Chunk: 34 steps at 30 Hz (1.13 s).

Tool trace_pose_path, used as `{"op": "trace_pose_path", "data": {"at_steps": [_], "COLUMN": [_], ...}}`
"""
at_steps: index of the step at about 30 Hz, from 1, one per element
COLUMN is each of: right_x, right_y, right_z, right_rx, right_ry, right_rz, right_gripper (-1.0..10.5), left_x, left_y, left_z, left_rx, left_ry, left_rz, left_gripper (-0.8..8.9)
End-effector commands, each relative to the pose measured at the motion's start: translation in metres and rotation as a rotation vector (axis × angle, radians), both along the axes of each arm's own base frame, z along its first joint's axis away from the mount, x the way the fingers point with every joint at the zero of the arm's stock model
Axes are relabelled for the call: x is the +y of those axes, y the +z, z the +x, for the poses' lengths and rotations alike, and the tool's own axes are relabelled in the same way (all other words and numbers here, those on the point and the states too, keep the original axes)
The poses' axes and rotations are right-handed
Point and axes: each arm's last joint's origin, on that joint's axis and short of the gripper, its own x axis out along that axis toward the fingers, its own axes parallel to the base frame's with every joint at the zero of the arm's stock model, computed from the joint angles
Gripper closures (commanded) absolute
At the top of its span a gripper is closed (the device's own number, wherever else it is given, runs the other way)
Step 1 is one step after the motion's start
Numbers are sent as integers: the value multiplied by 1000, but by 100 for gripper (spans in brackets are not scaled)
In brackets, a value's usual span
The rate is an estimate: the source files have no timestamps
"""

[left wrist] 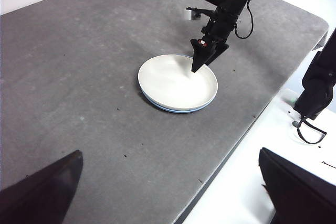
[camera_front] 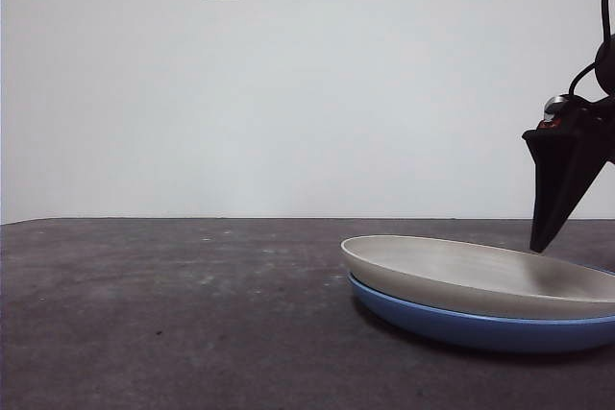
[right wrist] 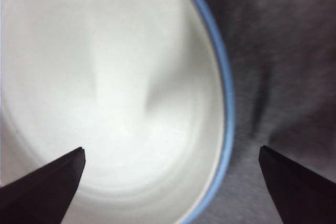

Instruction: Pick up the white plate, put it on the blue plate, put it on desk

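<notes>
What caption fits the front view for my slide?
Round matte cream-white plate nested on the glossy blue plate on the dark speckled desk; right gripper poised open above its far rim.

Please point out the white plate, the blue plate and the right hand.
white plate (camera_front: 480, 276), front view, inner surface.
blue plate (camera_front: 461, 325), front view, outer wall under the white plate.
right hand (left wrist: 197, 67), left wrist view, tips over the rim.

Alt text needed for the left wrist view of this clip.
The white plate sits nested in the blue plate on the desk. The right gripper points down above the plates' rim. The left gripper has its jaws wide apart, far from the plates.
</notes>
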Motion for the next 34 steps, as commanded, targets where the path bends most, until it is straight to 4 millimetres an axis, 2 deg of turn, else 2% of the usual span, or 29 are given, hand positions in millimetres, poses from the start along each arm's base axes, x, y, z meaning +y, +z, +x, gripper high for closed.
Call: {"op": "trace_pose_path", "data": {"at_steps": [1,5,12,20,24,28,34], "right_x": [1,1,1,1,1,0,-1], "right_y": [-4,-6,-7,-13,-16,-16,-16], "right_z": [3,3,4,6,7,7,7], "right_rx": [3,-1,-14,7,16,14,10], "right_ry": [-2,-5,-6,-6,-6,-10,-19], "right_rz": [10,9,11,11,14,-16,-65], "right_gripper": [414,419,493,651,797,884,933], "left_x": [0,0,0,0,0,0,0], "left_y": [4,4,4,4,4,4,4], "left_z": [0,0,0,0,0,0,0], "left_rx": [-26,-25,-25,-26,-26,-25,-26], "left_ry": [-10,-9,-9,-9,-9,-9,-9], "left_rz": [-5,-6,-6,-7,-6,-6,-6], "left_gripper": [187,187,187,187,187,187,187]}}
